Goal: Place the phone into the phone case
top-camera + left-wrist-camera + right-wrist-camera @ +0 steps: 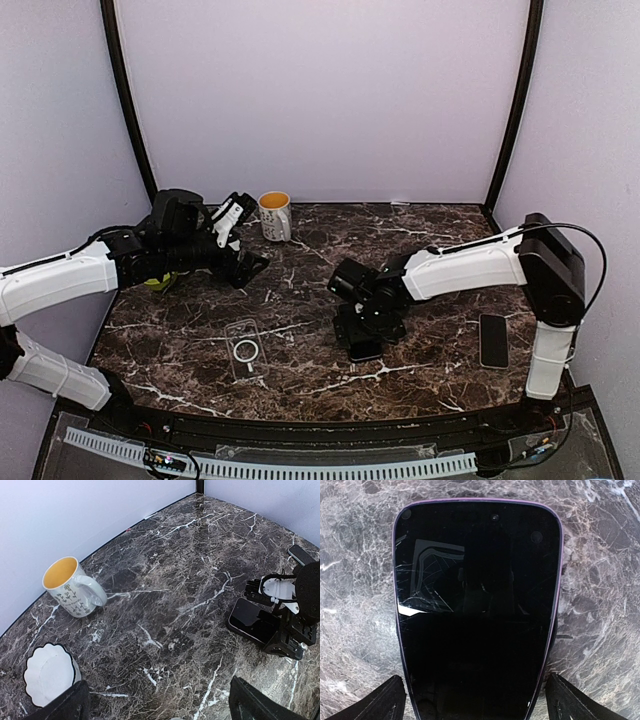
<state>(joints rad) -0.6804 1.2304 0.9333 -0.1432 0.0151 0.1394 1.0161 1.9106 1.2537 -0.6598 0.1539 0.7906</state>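
The clear phone case (245, 348) with its white ring lies flat at the front left of the marble table (300, 380). A black phone (477, 605) lies screen up at the table's middle; it also shows in the top view (366, 350) and the left wrist view (248, 619). My right gripper (475, 706) is low over its near end, open, with one finger on each long edge and a thin gap at both sides. My left gripper (160, 711) is open and empty, held high over the back left of the table (245, 242).
A second black phone (493, 340) lies at the right, near the right arm's base. A white mug (275, 215) with a yellow inside stands at the back. A white scalloped dish (47, 672) sits at the far left under my left arm.
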